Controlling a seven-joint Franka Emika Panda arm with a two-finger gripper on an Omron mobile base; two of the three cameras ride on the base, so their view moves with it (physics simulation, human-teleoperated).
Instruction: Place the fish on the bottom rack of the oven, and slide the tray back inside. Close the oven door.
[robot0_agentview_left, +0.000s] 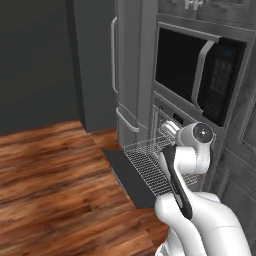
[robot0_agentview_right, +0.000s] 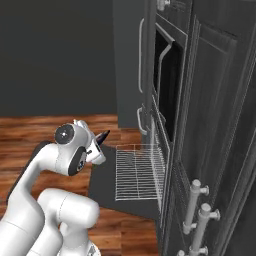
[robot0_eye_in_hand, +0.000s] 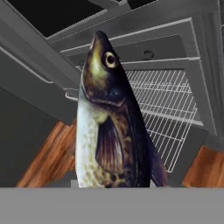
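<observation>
From my station I find the oven door (robot0_agentview_left: 131, 181) folded fully down, lying flat and dark just above the wooden floor (robot0_agentview_left: 55, 175). The bottom rack (robot0_agentview_left: 150, 160) is drawn out over the door, its silver wire grid resting above the panel; in the right base view the same rack (robot0_agentview_right: 136, 172) projects from the oven (robot0_agentview_right: 161, 150) toward the arm.

The fish (robot0_eye_in_hand: 111, 118) is in the claw (robot0_agentview_right: 101, 140), clamped at its tail end, with the body rising away from the hand camera. In the hand view I see its head uppermost, one eye visible, dark back and pale speckled belly. In the right base view the fish (robot0_agentview_right: 103, 136) appears as a small dark sliver at the claw tip. It is held off the rack's outer edge, not over the grid and not touching it.

Above the oven sits a black-windowed appliance (robot0_agentview_left: 195, 70) with a curved vertical handle. To its left stands a tall grey door (robot0_agentview_left: 127, 65) with a long vertical handle.
</observation>
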